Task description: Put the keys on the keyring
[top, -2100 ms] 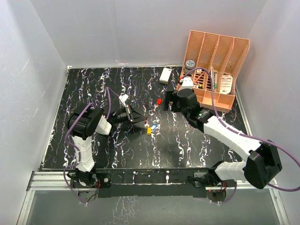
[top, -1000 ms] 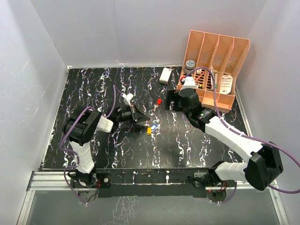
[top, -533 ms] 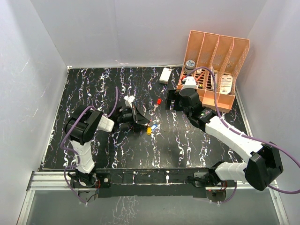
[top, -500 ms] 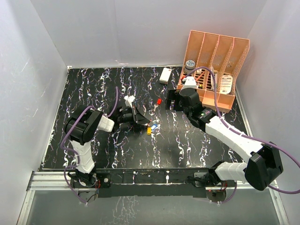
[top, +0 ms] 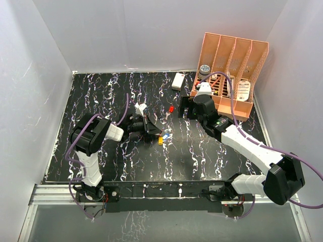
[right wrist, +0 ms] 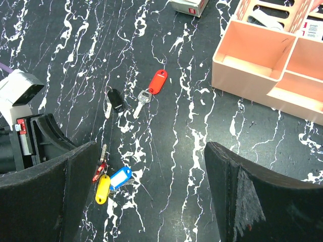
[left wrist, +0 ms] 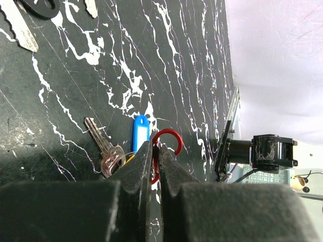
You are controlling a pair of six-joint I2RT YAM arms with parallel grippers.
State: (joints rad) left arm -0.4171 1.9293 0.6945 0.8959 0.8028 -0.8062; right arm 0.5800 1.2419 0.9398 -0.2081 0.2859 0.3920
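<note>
- I have the left gripper (left wrist: 155, 148) pinched right down. The left wrist view shows the keyring (left wrist: 170, 137), a thin red clip-like loop, caught between its tips. The loop's curved end pokes out beyond them, low over the black, white-veined counter (top: 151, 166).
- Crowded against the keyring lie a blue-headed key (left wrist: 140, 132), a yellow-headed key (right wrist: 102, 188) and a plain silver key (left wrist: 99, 137). I cannot tell whether any of them is already threaded on the loop.
- My right gripper (right wrist: 151, 151) stands wide and empty above the counter, off to the right-arm side of the keyring.
- The red-headed key (right wrist: 158, 81), a small metal blade with a long red plastic tag, lies loose and well apart from the keyring, on that same right-arm side. A black-headed key (right wrist: 115, 100) lies just beside it.
- Its long axis runs on a diagonal, blade end pointing roughly back toward the keyring and tag end pointing away.
- The right arm is plainly the nearer one to it, and the left is taken up with the loop. I judge the coming move belongs to the right gripper: drop over the red tag, close across its narrow width, then carry the key toward the exposed curve of the keyring.
</note>
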